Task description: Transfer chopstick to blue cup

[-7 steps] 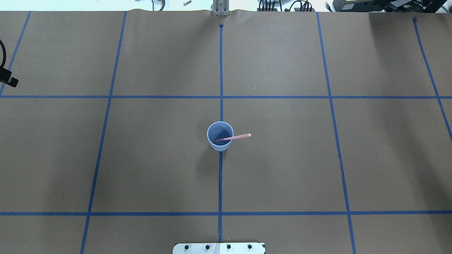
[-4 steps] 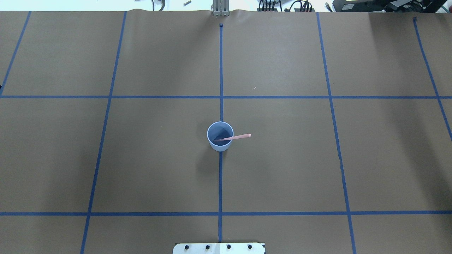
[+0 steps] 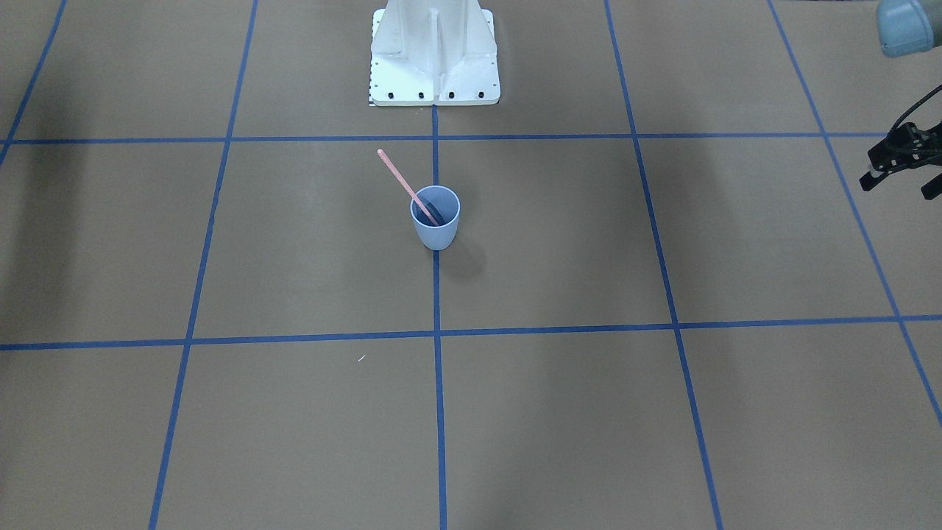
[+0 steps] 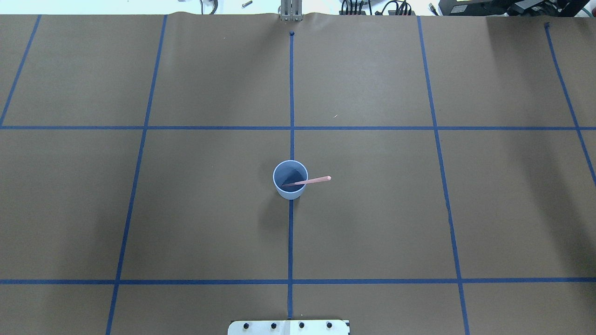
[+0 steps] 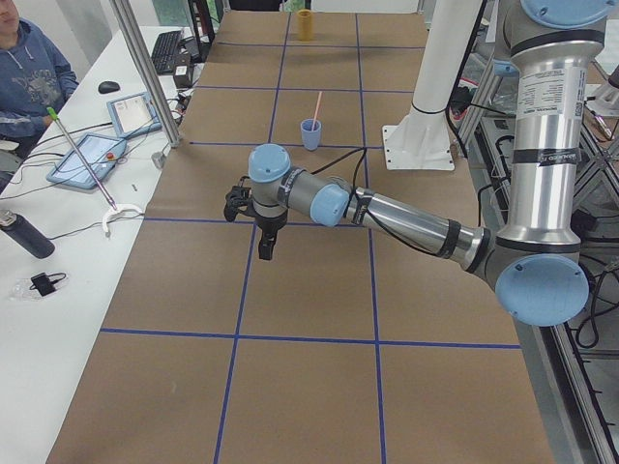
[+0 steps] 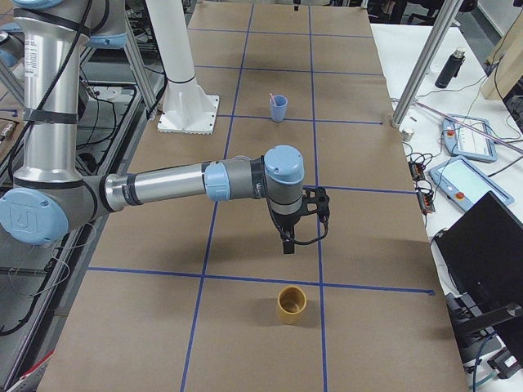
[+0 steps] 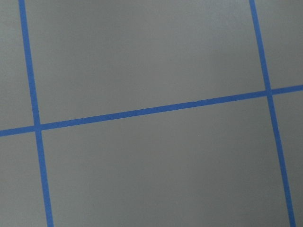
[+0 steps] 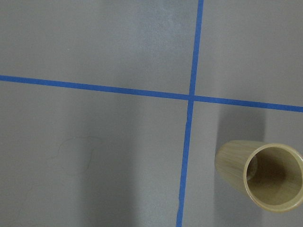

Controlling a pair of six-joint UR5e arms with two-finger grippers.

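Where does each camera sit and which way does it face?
Front-facing: across the table, facing the base, left gripper at edge.
Overhead: behind robot, down on blue cup; no arm.
Exterior left: left end; left arm near.
Exterior right: right end; right arm near.
Left wrist: down at tape lines; no fingers.
Right wrist: down at wooden cup, shared with exterior right.

The chopstick (image 4: 316, 179) leans in the cup (image 4: 291, 193) — mid-table, ahead of the robot's base (image 4: 288, 328).

L end effector (image 5: 266, 246) points down.
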